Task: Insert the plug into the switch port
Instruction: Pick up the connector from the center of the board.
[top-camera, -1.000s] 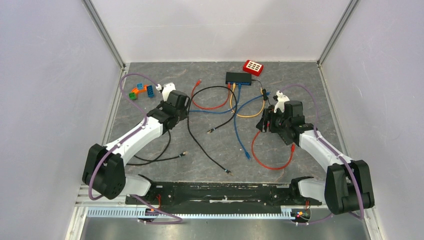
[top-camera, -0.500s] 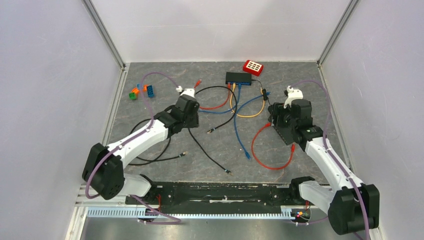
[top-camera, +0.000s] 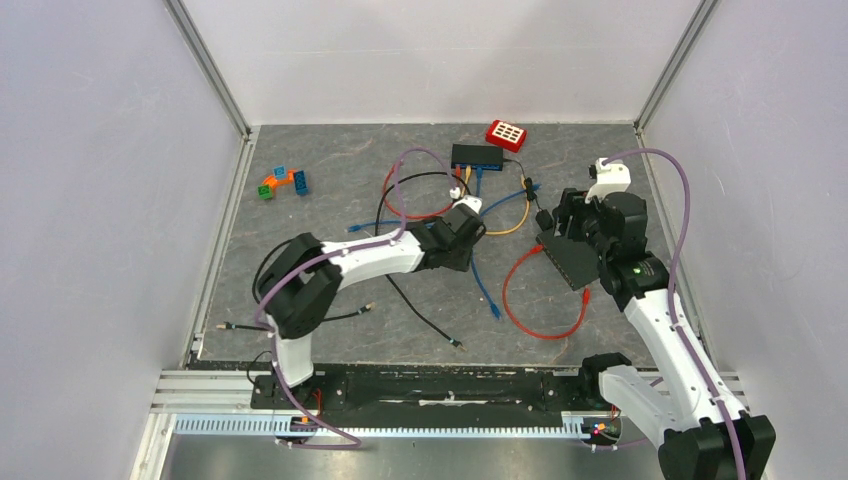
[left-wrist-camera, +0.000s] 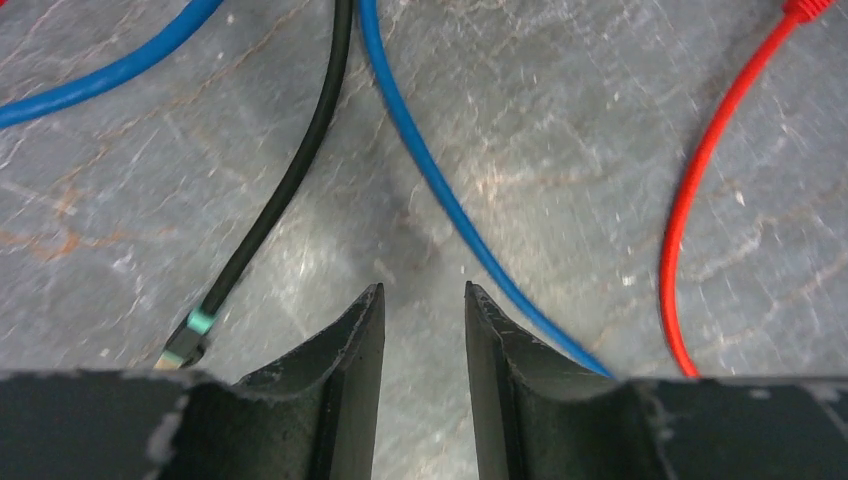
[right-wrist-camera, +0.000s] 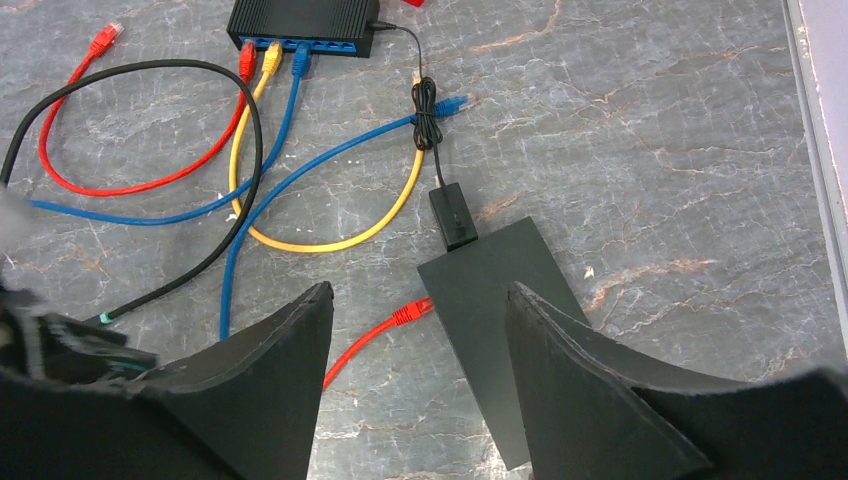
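Observation:
The black switch (top-camera: 476, 156) (right-wrist-camera: 303, 22) sits at the back with red, yellow and blue cables plugged into its ports. A loose black cable ends in a plug with a teal band (left-wrist-camera: 197, 328) (right-wrist-camera: 106, 318) on the table. My left gripper (top-camera: 458, 252) (left-wrist-camera: 423, 290) hovers low just right of that plug. Its jaws stand a narrow gap apart with only bare table between them. My right gripper (top-camera: 574, 226) (right-wrist-camera: 418, 292) is raised and open above a flat black box (top-camera: 568, 260) (right-wrist-camera: 480, 290), gripping nothing.
A blue cable (left-wrist-camera: 440, 190) runs just right of my left fingers, with a red cable (left-wrist-camera: 690, 220) farther right. A red plug (right-wrist-camera: 410, 312) meets the flat box's edge. A power adapter (right-wrist-camera: 453, 215), a red keypad (top-camera: 506, 134) and toy bricks (top-camera: 281, 182) also lie on the table.
My left arm has swung right from near the bricks to the cables at centre, its jaws narrowing. My right arm has lifted and drawn back to the right.

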